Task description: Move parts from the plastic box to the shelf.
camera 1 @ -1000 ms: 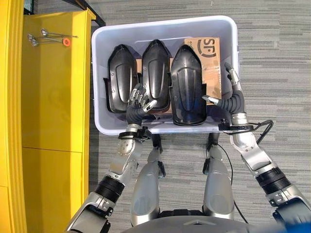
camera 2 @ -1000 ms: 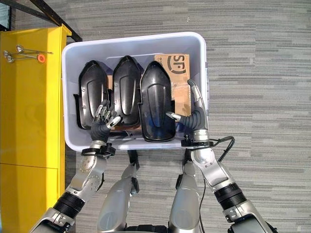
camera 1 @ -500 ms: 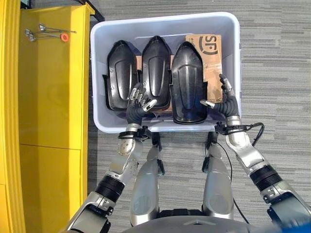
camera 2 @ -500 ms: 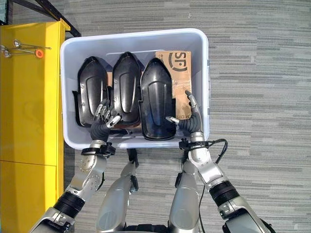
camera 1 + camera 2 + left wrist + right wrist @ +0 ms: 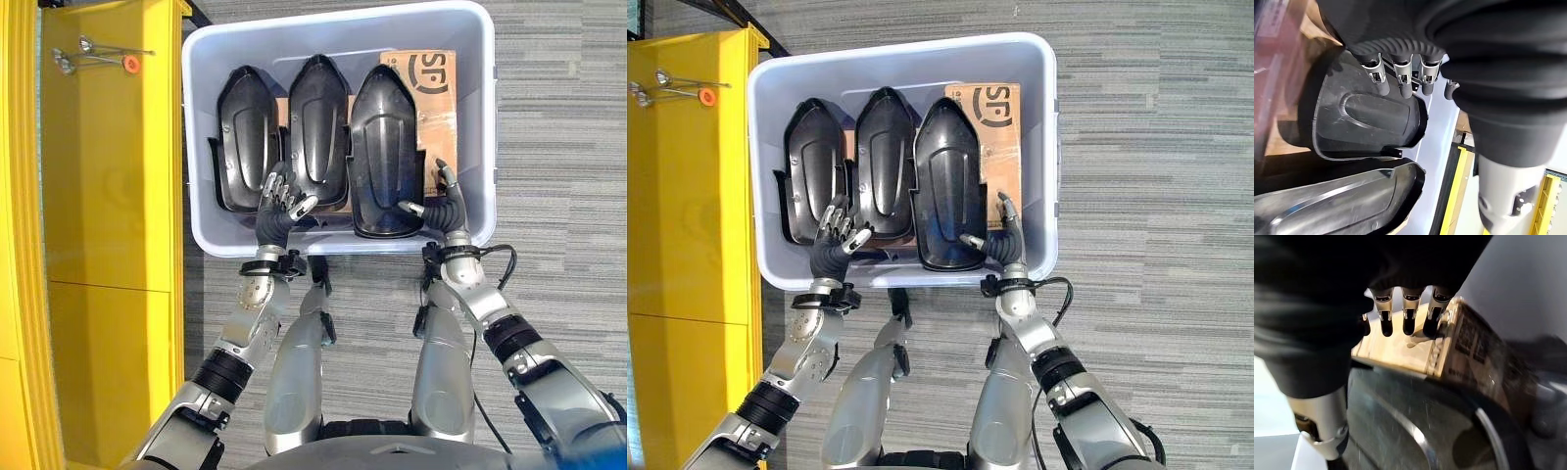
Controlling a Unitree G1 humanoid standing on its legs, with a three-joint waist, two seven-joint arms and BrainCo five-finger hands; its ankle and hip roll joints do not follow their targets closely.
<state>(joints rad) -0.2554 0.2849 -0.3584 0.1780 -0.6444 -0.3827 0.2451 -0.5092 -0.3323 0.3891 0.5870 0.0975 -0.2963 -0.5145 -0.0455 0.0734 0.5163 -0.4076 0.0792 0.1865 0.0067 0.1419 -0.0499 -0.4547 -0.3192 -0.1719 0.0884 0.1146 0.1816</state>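
Compared with a second ago, we see the right hand (image 5: 443, 204) drawn in from the right wall of the plastic box (image 5: 488, 117) toward the near right corner, lower and closer to the rightmost black part (image 5: 384, 147); its fingers were stretched far up along the cardboard box (image 5: 437, 93) before and now sit shorter, just over that box's near end. The left hand (image 5: 279, 201) has barely changed place, still raised over the near ends of the left part (image 5: 245, 132) and the middle part (image 5: 320, 122).

The right arm comes up from the lower right, wrist bent over the near rim. The thumb points left toward the near edge of the rightmost part, the fingers rise apart from it, spread and relaxed, holding nothing; the wrist view shows them straight above the cardboard with the part's glossy rim below. The left arm rises from the lower left, its hand loosely open, fingers fanned and slightly bent, gripping nothing.

The three parts are glossy black moulded shells with pointed far ends and a raised central panel, lying side by side inside the grey-white box. The yellow shelf (image 5: 108, 196) stands to the left of the box, with a few small metal tools (image 5: 93, 57) at its far end.
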